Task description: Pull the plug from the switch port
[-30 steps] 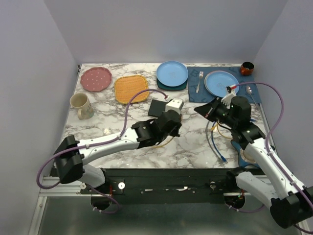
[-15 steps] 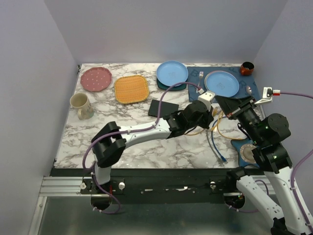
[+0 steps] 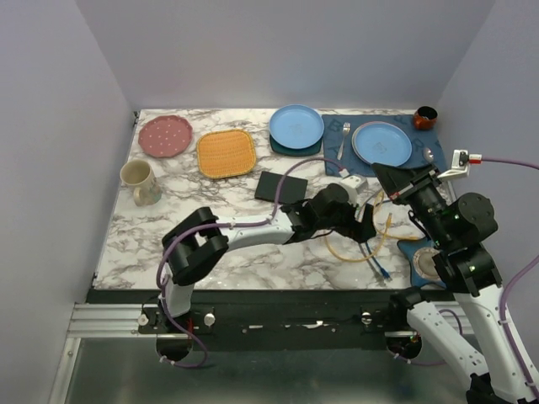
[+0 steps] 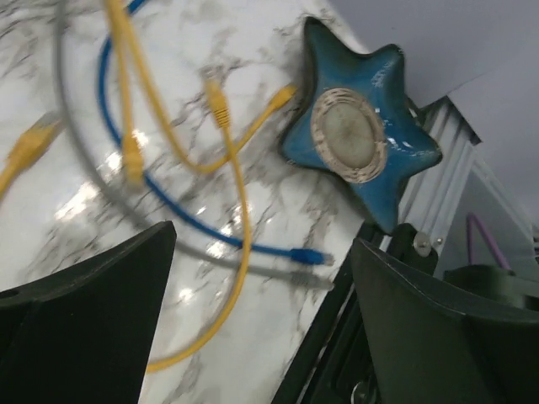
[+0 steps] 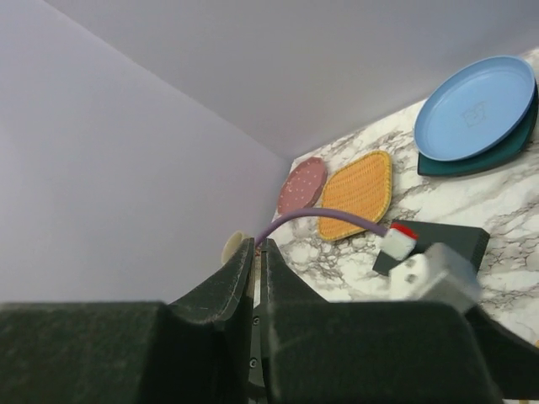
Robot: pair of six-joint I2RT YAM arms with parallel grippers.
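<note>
Behind the left arm (image 3: 253, 229), the switch (image 3: 271, 187) hides its ports.

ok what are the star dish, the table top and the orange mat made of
Star dish: probably glazed ceramic, since its blue surface has a soft shine.
Table top: marble or a marble-look laminate. It is white with grey veins and polished enough to reflect light, but the pictures do not show which it is.
Orange mat: looks woven, perhaps straw or plastic fibre, matte with a fine grid texture.
</note>
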